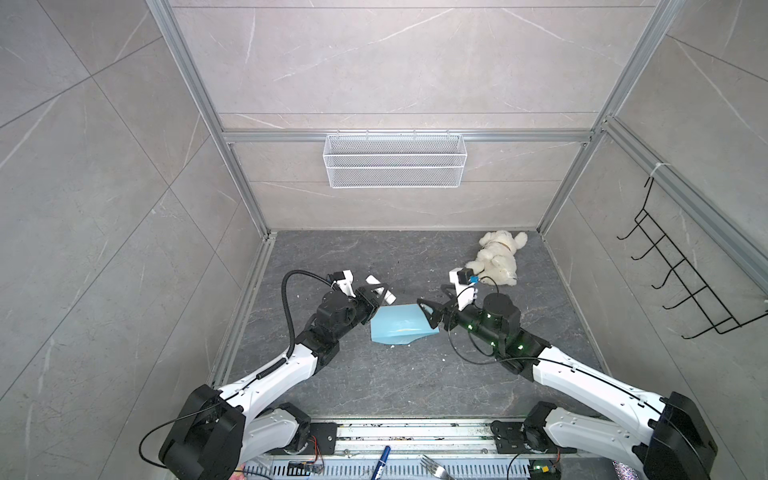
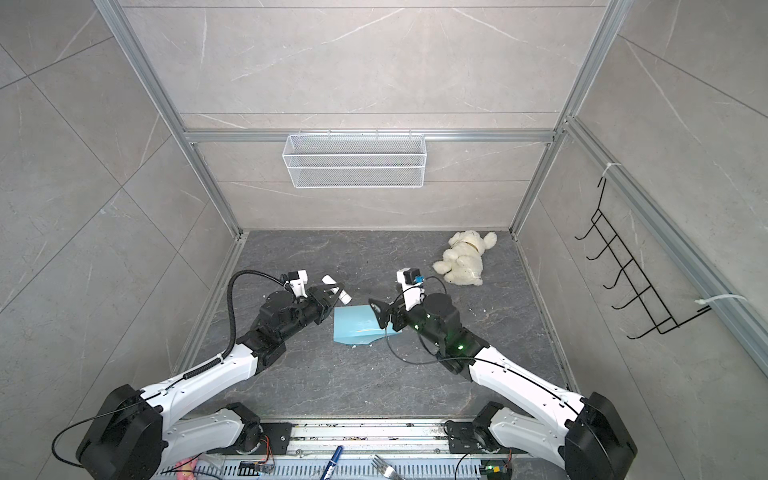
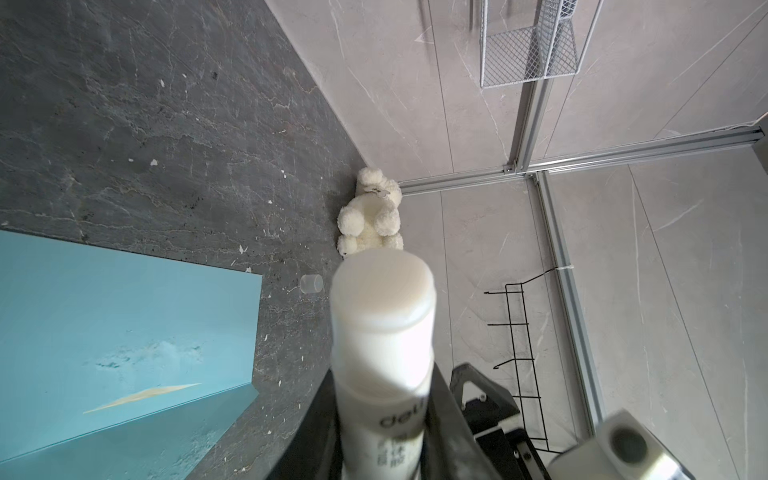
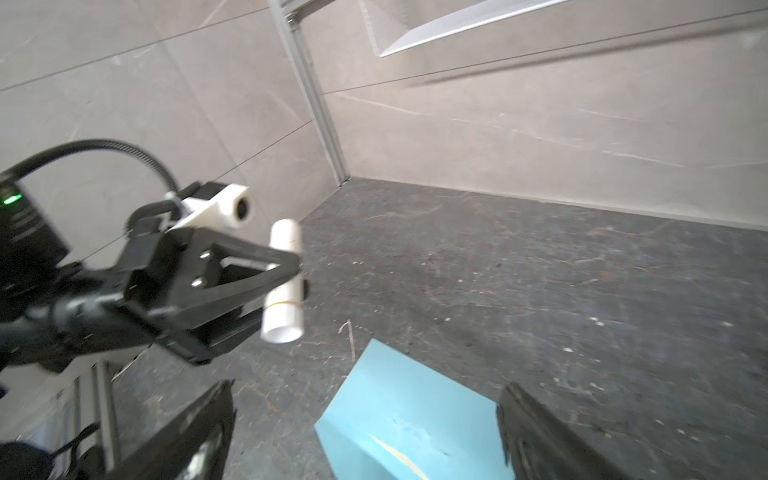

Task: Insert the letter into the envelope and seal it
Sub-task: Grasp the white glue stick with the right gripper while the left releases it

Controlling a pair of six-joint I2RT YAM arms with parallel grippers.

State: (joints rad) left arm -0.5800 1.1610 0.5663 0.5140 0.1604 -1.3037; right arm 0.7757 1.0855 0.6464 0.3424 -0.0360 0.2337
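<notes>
The envelope (image 1: 397,326) is seen flat under the wide-open, empty right gripper (image 1: 427,316), a glue stick (image 1: 390,297) is clamped in the left gripper (image 1: 378,291), and a plush toy (image 1: 496,259) is seen well apart.

The left gripper (image 4: 293,270) hangs above the dark stone floor (image 4: 540,270), its black jaws closed across the middle of a white glue stick (image 4: 283,320). Nearer the camera lies the light blue envelope (image 4: 399,415), a thin pale streak (image 4: 392,451) on its face, seen between the right gripper's (image 4: 365,388) 2 widely spread, blurred fingers (image 4: 195,432). Grey tiled walls (image 4: 498,124) stand behind.
</notes>
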